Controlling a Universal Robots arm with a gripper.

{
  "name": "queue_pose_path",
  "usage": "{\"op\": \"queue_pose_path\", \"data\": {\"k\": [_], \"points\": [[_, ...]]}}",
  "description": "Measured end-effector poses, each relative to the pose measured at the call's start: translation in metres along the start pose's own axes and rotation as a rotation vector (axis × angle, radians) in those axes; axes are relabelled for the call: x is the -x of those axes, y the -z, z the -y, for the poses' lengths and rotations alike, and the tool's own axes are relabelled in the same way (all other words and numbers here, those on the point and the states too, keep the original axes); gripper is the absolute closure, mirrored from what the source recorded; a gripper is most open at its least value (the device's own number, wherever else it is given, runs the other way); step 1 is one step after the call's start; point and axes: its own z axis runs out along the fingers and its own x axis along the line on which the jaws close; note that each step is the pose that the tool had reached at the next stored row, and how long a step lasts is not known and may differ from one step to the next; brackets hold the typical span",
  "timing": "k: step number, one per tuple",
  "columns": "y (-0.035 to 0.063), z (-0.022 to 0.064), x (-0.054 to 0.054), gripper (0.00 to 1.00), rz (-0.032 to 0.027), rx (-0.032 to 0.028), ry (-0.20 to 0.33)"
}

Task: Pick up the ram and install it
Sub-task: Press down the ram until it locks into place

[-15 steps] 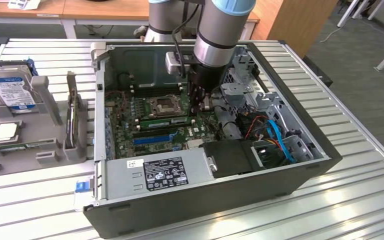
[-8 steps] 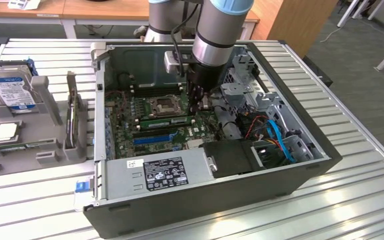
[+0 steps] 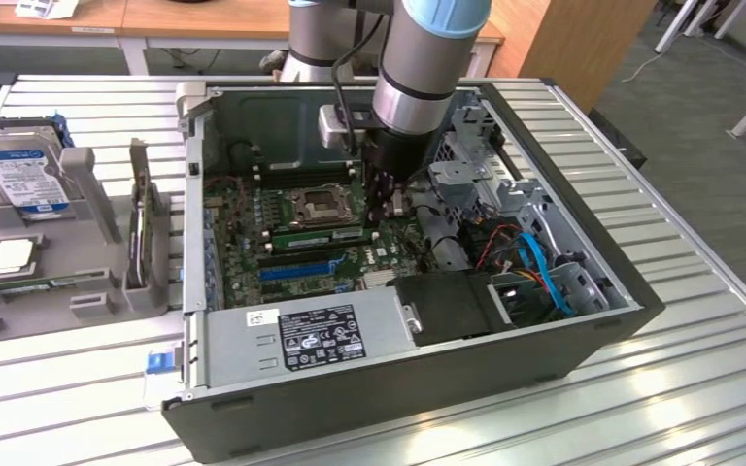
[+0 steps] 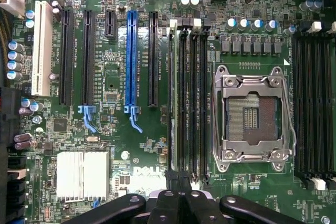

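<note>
— What am I seeing around the open computer case (image 3: 567,340) right now?

— It is lying on its side on a slatted metal table (image 3: 684,408). A power supply (image 3: 308,335) with a printed label is sitting at the near end, and blue cables (image 3: 548,272) are curling beside a black fan shroud (image 3: 457,306).

— And on the motherboard (image 4: 115,77)?

— An empty CPU socket (image 4: 252,114) is showing its metal frame. A blue expansion slot (image 4: 130,61) is running between black ones, a white slot (image 4: 42,51) is standing near the edge, and a silver heatsink (image 4: 81,174) is sitting below.

— Outside the case?

— At the exterior view's left, a hard drive (image 3: 16,175) is standing in a grey holder (image 3: 82,252).
</note>
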Motion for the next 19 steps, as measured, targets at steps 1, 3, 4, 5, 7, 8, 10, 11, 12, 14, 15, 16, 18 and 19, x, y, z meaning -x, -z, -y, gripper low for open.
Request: {"op": "queue_pose_path", "data": {"k": [1,3,4,5,7,8,10,11,12,14,15,16,18,19], "points": [[0.0000,0.0000,0.0000,0.90,0.0000,0.0000,0.000],[0.0000,0.0000,0.0000,0.90,0.0000,0.0000,0.000],[0.0000,0.0000,0.0000,0.90,-0.0001,0.0001,0.000],[0.0000,0.0000,0.0000,0.90,0.0000,0.0000,0.000],[-0.0003,0.0000,0.0000,0.90,0.0002,0.0000,0.000],[-0.0005,0.0000,0.0000,0.90,0.0003,0.0000,0.000],[-0.0012,0.0001,-0.0001,0.90,0.0000,0.0000,0.000],[-0.0013,0.0001,-0.0001,0.90,-0.0001,0.0000,0.000],[-0.0013,0.0001,-0.0001,0.90,0.0000,0.0000,0.000],[-0.0015,0.0001,-0.0001,0.90,0.0001,0.0000,0.000],[-0.0020,0.0001,0.0000,0.90,0.0006,-0.0001,0.000],[-0.0022,0.0001,-0.0001,0.90,0.0004,-0.0001,0.000],[-0.0027,0.0002,-0.0001,0.90,0.0001,0.0000,0.000],[-0.0028,0.0002,-0.0002,0.90,-0.0001,0.0001,0.000]]}}
